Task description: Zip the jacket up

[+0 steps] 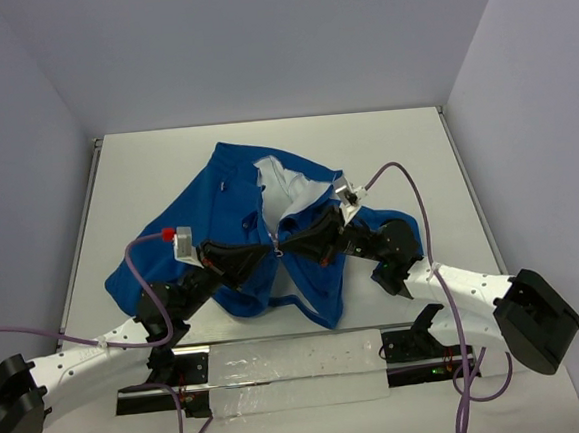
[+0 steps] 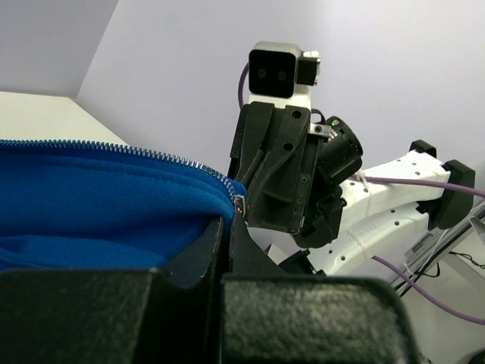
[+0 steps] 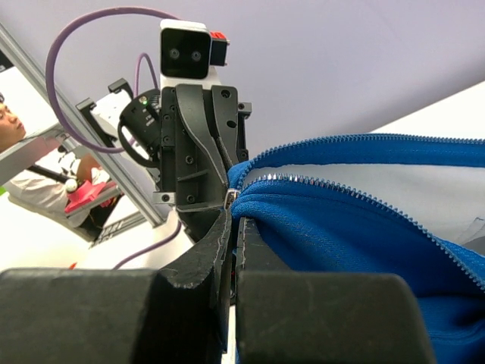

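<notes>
Both jaws pinched shut on crumpled blue jacket (image 1: 213, 197) at zipper (image 3: 326, 182); white lining (image 1: 285, 189) showing.

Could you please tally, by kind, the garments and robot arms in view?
jacket: 1
arms: 2 (left arm, right arm)
total: 3
</notes>
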{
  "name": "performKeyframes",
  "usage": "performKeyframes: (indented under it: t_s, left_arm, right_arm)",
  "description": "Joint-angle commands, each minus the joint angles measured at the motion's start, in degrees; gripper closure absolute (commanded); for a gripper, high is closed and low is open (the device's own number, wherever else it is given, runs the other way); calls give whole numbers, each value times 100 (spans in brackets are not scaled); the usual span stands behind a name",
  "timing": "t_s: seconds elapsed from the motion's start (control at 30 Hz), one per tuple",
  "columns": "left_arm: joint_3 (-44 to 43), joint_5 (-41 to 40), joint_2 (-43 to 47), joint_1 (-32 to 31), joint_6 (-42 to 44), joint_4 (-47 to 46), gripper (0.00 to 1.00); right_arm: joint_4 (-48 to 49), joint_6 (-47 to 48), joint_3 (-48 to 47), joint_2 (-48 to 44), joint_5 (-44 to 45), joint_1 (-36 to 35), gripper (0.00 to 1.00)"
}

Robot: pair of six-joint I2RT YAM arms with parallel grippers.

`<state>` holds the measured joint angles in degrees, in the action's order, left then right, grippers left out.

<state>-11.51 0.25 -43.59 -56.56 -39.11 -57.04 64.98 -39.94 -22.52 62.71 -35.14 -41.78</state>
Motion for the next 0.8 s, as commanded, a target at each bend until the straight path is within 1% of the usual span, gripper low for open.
performKeyframes:
  t_s: [0.0,0.1,0.23,0.4,0.57,0.77]
  left_arm:
    - [140,390,175,-189,190,605,100]
    - [79,327,321,-182,306,1096,100]
    - [-17,752,312,-182,439,1446,100]
    - [31,1254,133,-182,342,1448,100]
    - [228,1408,-1,-189,147,1263,100]
    - [456,1504,-152,-189,-178,1187,100]
  right_arm:
    - [442,113,-413,-391,345,201,100]
    - [240,130,-308,-551,291,223,100]
    - [52,120,-112,-639,305,231,100]
    - [59,75,106,-626,412,231,100]
    - [-14,90,218,-664,506,231,100]
    - [-82,83,654,-788,693,240,100]
